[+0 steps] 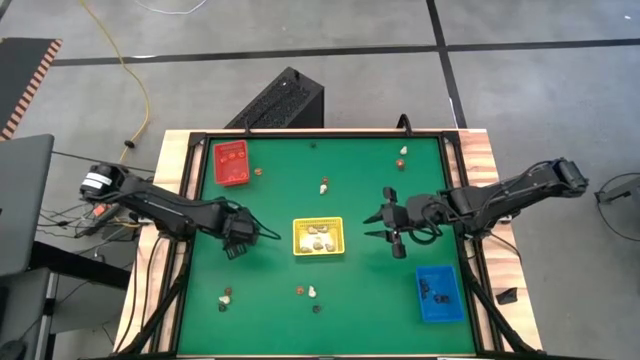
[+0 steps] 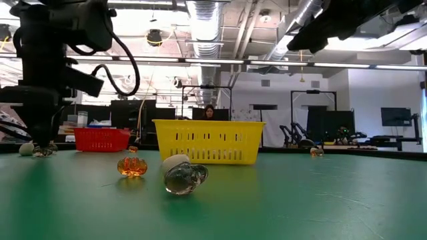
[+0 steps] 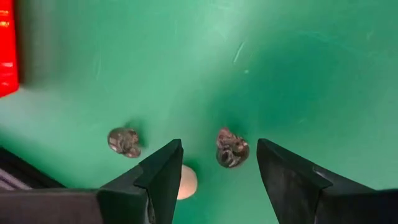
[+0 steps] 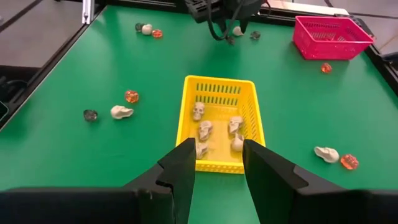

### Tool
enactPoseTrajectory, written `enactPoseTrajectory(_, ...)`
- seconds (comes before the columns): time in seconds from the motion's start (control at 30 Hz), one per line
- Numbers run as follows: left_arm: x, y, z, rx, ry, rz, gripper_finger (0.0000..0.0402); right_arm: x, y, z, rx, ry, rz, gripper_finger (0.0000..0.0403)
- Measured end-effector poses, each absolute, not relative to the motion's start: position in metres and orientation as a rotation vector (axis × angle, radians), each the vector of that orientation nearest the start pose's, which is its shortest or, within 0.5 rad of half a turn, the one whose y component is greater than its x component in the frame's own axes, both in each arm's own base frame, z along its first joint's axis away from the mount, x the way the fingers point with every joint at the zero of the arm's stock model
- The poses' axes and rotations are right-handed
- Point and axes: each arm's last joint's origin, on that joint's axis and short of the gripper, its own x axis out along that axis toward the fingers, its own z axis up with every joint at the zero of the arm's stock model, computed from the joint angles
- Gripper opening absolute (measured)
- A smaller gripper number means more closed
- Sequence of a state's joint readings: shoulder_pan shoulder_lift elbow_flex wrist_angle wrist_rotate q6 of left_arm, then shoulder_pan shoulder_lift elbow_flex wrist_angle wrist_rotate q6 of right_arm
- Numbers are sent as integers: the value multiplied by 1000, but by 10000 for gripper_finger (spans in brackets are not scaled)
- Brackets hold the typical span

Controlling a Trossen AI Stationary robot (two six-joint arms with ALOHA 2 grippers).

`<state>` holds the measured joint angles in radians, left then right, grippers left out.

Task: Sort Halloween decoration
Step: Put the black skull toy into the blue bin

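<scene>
left fingers (image 3: pixel 214 177) are spread wide and empty, low over the green surface (image 3: pixel 298 68), straddling a dark lumpy skull trinket (image 3: pixel 232 148). risk: a cream trinket (image 3: pixel 186 182) sits right by one fingertip (image 3: pixel 166 163) and a second dark one (image 3: pixel 124 141) is near, so closing could nudge or grab the wrong piece; these look small, hard and glossy, likely slippery. right fingers (image 4: pixel 217 165) are open, empty, facing the yellow mesh tray (image 4: pixel 216 93) of cream skulls (image 4: pixel 198 111). orange pumpkin beads (image 4: pixel 131 96) lie scattered; red tray (image 1: pixel 231 163) and blue tray (image 1: pixel 438 293) sit apart.
</scene>
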<state>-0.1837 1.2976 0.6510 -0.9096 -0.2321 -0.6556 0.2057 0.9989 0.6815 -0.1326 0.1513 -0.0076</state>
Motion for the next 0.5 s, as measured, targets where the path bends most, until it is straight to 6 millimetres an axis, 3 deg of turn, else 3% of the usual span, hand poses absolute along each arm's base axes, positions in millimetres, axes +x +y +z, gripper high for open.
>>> enactPoseTrajectory(0.2,166,-17,137,-330,1425,483,190,211,45,264,-88,446,76,164)
enactPoseTrajectory(0.5,159,-14,144,-334,1337,467,148,210,45,264,-113,445,82,164)
